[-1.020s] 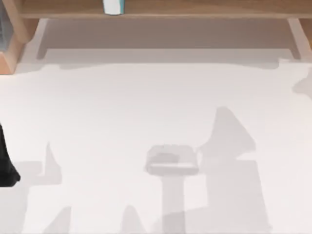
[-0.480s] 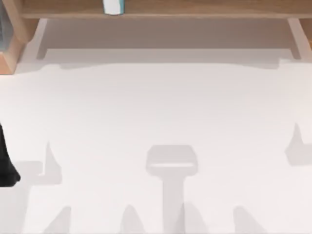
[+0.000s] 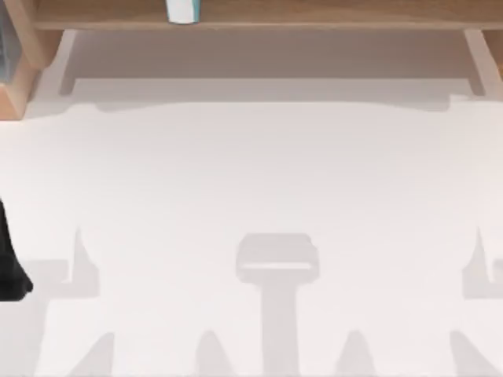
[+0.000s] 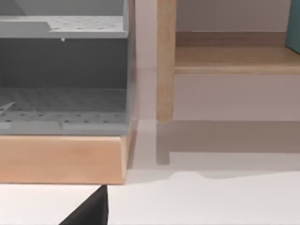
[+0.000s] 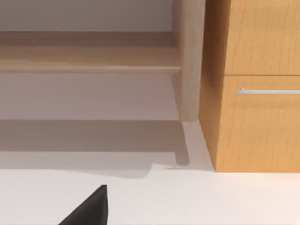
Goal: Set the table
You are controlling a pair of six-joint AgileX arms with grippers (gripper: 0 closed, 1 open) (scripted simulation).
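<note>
Left arm dark at the table's left edge, gripper state impossible to tell. White table spreading wide below the shelf along its far edge, a box up there. Wooden cabinet at far right corner.

A light-brown wooden shelf frame spans the far edge, beside a wooden drawer cabinet.
</note>
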